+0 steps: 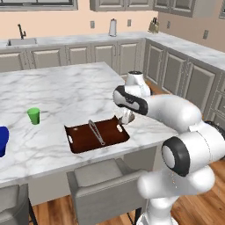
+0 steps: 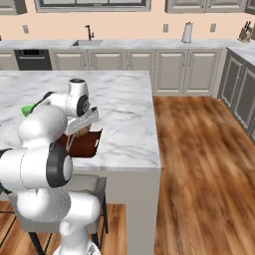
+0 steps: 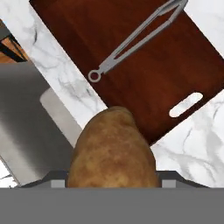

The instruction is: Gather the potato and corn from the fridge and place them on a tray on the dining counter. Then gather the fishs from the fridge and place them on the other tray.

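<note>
No writing is legible. Left to right on the table (image 1: pixel 66 92): one blue tray (image 1: pixel 2 139), one green cup (image 1: pixel 34 115), one brown tray (image 1: pixel 96 135) with one pair of metal tongs (image 3: pixel 131 41). My tool (image 1: pixel 127 117) grasps one potato (image 3: pixel 113 153) above the tray's right end; the hand view shows this closest.

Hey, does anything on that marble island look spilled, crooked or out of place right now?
Nothing stands out. The dark brown rectangular tray lies flat on the white marbled counter, and the small green cup stands upright. The gripper holds the tan-brown potato.
</note>
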### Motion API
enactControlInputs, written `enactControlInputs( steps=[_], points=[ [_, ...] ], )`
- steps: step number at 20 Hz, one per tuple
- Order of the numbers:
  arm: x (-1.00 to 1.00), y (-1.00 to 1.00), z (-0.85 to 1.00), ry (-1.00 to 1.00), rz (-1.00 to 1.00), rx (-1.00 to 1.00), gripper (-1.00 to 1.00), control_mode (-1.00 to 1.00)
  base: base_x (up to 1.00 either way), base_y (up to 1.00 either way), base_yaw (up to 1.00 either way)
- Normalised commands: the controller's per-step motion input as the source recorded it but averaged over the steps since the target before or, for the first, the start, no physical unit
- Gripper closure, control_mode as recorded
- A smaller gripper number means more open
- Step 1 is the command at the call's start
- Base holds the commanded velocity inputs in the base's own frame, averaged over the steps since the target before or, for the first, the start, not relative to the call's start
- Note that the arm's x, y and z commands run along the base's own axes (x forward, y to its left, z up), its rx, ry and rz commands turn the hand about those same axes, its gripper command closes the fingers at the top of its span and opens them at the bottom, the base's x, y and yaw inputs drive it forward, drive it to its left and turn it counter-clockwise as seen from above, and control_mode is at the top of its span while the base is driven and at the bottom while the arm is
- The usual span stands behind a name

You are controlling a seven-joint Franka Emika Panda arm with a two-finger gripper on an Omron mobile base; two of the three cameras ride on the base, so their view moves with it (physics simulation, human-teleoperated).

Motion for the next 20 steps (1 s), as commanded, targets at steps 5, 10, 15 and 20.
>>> enactControlInputs(
  steps=[5, 10, 15, 20],
  points=[
    [1.00, 0.56, -0.36, 0.31, 0.28, -0.11, 1.00, -1.00, 0.00, 0.00, 0.00],
    [0.87, 0.31, -0.83, 0.08, 0.13, -0.11, 1.00, -1.00, 0.00, 0.00, 0.00],
    [0.38, -0.04, -0.83, -0.10, 0.08, 0.04, 1.00, -1.00, 0.00, 0.00, 0.00],
    [0.00, -0.06, -0.82, -0.19, 0.06, 0.16, 1.00, -1.00, 0.00, 0.00, 0.00]
  ],
)
